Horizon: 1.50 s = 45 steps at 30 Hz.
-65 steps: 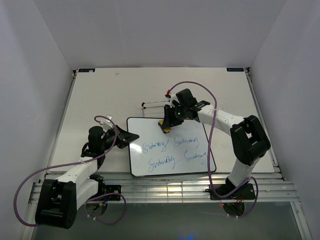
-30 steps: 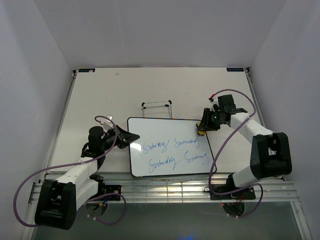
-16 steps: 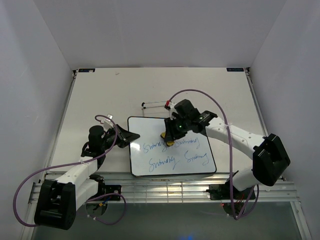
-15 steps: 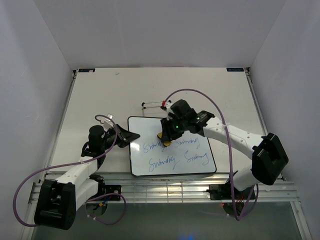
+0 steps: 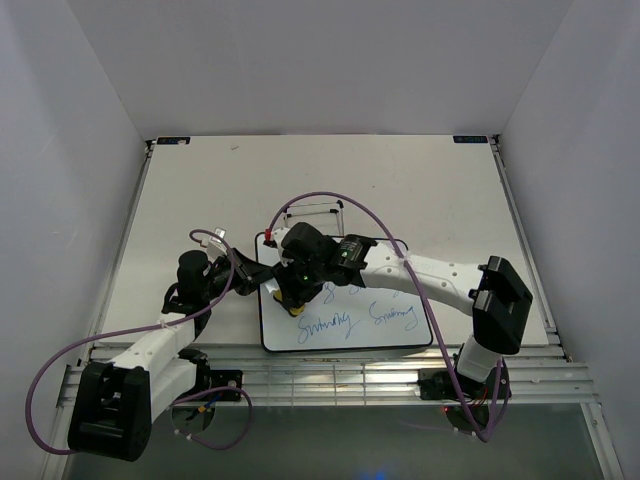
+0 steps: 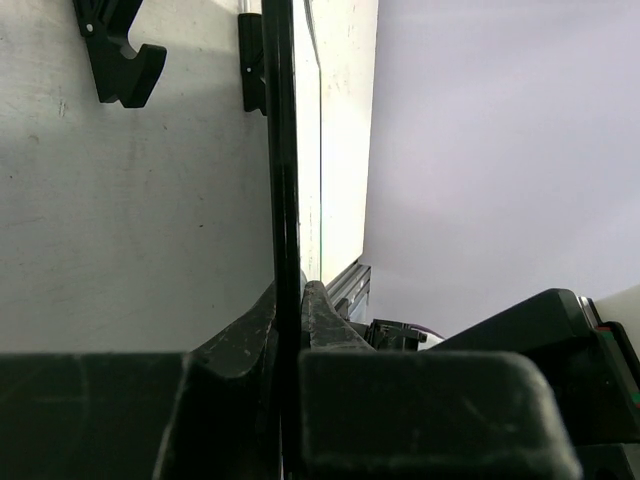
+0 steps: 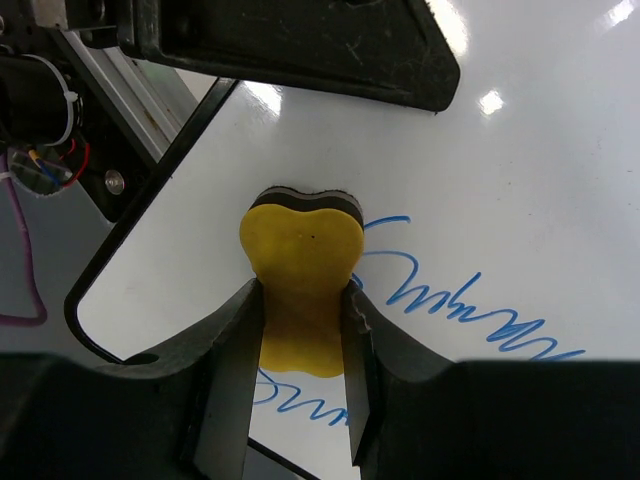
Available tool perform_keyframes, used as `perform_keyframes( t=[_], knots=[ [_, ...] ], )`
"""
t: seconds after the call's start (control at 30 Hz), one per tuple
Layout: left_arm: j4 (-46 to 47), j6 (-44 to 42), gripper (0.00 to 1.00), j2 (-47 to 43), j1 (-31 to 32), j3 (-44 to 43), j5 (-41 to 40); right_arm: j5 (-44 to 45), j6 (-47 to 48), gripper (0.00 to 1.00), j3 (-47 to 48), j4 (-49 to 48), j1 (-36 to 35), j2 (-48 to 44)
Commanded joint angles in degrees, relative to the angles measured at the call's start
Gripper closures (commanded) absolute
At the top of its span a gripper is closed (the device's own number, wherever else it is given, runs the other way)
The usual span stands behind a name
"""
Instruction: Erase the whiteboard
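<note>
The whiteboard (image 5: 390, 300) is held up off the table, with blue cursive writing (image 5: 393, 315) on it. My left gripper (image 5: 262, 275) is shut on its left edge; in the left wrist view the black frame (image 6: 283, 150) runs edge-on between the closed fingers (image 6: 255, 325). My right gripper (image 5: 293, 297) is shut on the yellow eraser (image 5: 293, 309) and presses it on the board near the left edge. In the right wrist view the eraser (image 7: 300, 265) sits between the fingers (image 7: 232, 360) on the board (image 7: 500, 170), with blue strokes (image 7: 450, 295) beside it.
A small wire stand (image 5: 312, 208) stands just behind the board. An aluminium rail (image 5: 330, 375) runs along the table's near edge. Purple cables (image 5: 330, 200) loop over both arms. White walls close in the table on three sides.
My right arm has swept the eraser from the board's right edge leftward across the upper line of writing to its left side. The left arm has held still on the board.
</note>
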<state>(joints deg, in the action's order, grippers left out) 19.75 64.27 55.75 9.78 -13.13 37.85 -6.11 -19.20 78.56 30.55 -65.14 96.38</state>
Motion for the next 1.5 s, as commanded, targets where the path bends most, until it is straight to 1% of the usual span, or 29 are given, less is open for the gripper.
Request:
perform_keyframes(
  t=[0.0,0.13,0.23,0.4,0.47,0.57,0.6,0.67,0.73,0.8,0.97,1.07,1.17,1.3,1.33,1.4,1.43,1.47],
  knots=[
    [2.0,-4.6,1.0,-1.7,0.2,-2.3,-4.5,2.2,0.6,0.77,1.4,1.7,0.1,0.6],
    [2.0,-4.6,1.0,-1.9,0.4,-2.7,-4.4,5.2,0.9,0.76,0.2,2.4,0.2,1.4],
    [2.0,-4.5,1.0,-2.0,0.4,-2.7,-4.4,5.6,0.8,0.76,-2.6,2.5,1.8,0.7],
    [1.9,-4.5,1.0,-2.5,0.5,-2.2,-4.0,5.9,1.3,0.76,-9.4,2.2,7.4,-2.4],
    [1.9,-4.6,1.0,-2.5,0.5,-2.1,-4.1,5.9,1.7,0.76,-11.0,2.2,10.1,-4.2],
    [1.9,-4.6,1.0,-2.4,0.6,-1.8,-4.1,5.7,2.4,0.76,-12.0,2.2,11.5,-5.2],
    [1.9,-4.7,1.0,-2.4,0.6,-1.8,-4.2,4.9,2.5,0.77,-11.8,2.2,11.5,-5.1],
    [1.9,-4.7,1.0,-2.3,0.7,-2.0,-4.2,1.4,2.5,0.81,-10.8,1.5,10.9,-4.4],
    [1.9,-4.7,1.0,-2.4,0.8,-2.2,-4.4,0.5,2.2,0.81,-9.8,0.5,9.8,-3.3],
    [1.9,-4.6,1.0,-2.3,0.8,-2.3,-4.4,0.0,2.1,0.81,-6.7,0.7,7.5,-2.2],
    [1.9,-4.4,1.0,-2.3,0.9,-2.4,-4.8,-4.7,1.5,0.8,-0.8,-1.4,2.1,0.2],
    [1.9,-4.4,1.0,-2.3,0.9,-2.5,-5.1,-6.5,1.5,0.8,-0.6,-2.7,1.1,0.0],
    [1.9,-4.4,1.0,-2.2,0.9,-2.6,-5.2,-2.7,1.6,0.81,-3.6,-2.4,1.4,-0.7],
    [1.9,-4.4,1.0,-2.0,0.9,-2.8,-5.2,-2.4,0.8,0.8,-11.2,-4.2,3.8,-3.6],
    [1.9,-4.4,1.0,-2.0,1.0,-2.8,-5.2,-1.8,0.6,0.81,-14.7,-4.4,5.2,-4.1],
    [1.9,-4.3,1.0,-2.0,1.0,-2.9,-5.2,-1.7,0.3,0.81,-18.4,-5.6,7.0,-6.2],
    [1.9,-4.3,1.0,-2.1,1.0,-2.9,-5.3,-1.8,0.2,0.81,-22.3,-6.1,9.1,-7.1],
    [1.9,-4.3,1.0,-2.2,1.0,-3.0,-5.2,-1.9,0.1,0.8,-24.1,-6.5,10.4,-8.0]
  ],
)
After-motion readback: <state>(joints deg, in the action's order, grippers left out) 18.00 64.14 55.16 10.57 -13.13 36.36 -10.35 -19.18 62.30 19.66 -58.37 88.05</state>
